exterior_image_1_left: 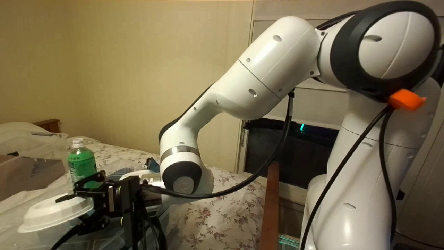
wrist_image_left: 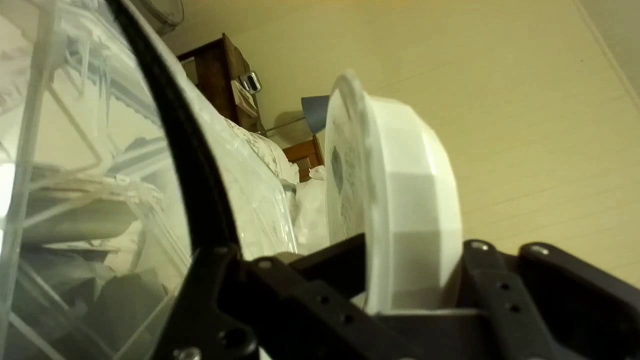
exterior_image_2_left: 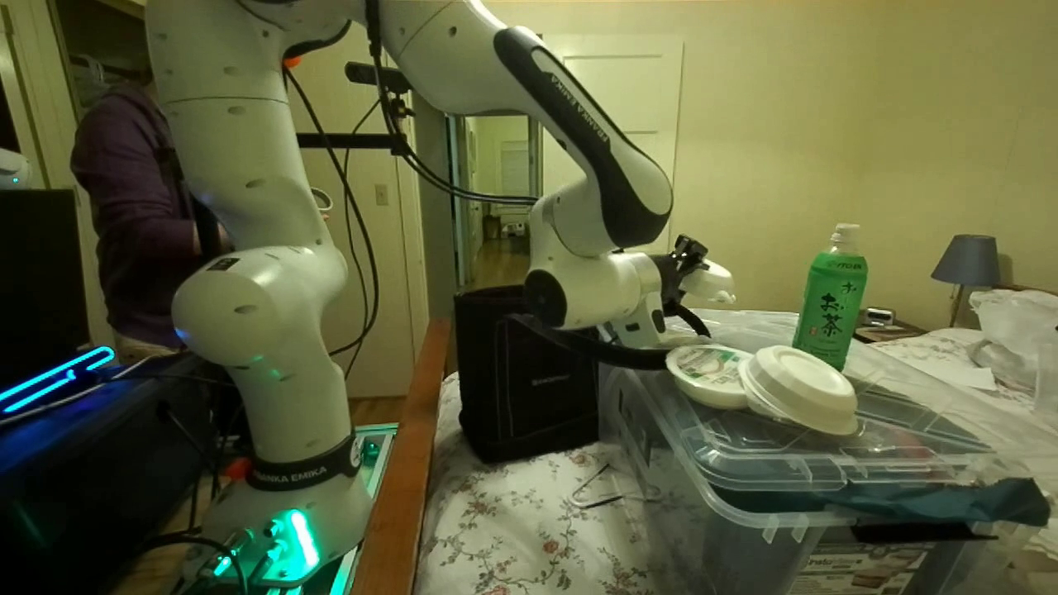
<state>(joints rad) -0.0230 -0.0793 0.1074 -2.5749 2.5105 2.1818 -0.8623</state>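
- The gripper is pinching a white bowl, with one finger on the bowl's lid side and the other against its base.
- Only the wrist view shows that lid side: a flat, pale face with grey printing, seen at a steep slant and too blurred to read.
- In the wrist view the bowl stands on edge; its walls are faceted and its rim is a thin, jutting lip.
- In an exterior view the white bowl is upside down, base up, its rim slanting lower toward the left of the picture.
- In an exterior view the white bowl is held up off the surface, partly hidden by the gripper, and appears above the far edge of a clear plastic bin.
- That same view shows two more containers resting on the bin: a printed-lid bowl, lid upward, and an upturned bowl overlapping it.
- A green-labelled bottle stands upright just behind the upturned bowl; both exterior views show it.
- A person in purple and a black bag appear in an exterior view only.
- A dark window appears behind the arm in an exterior view only.
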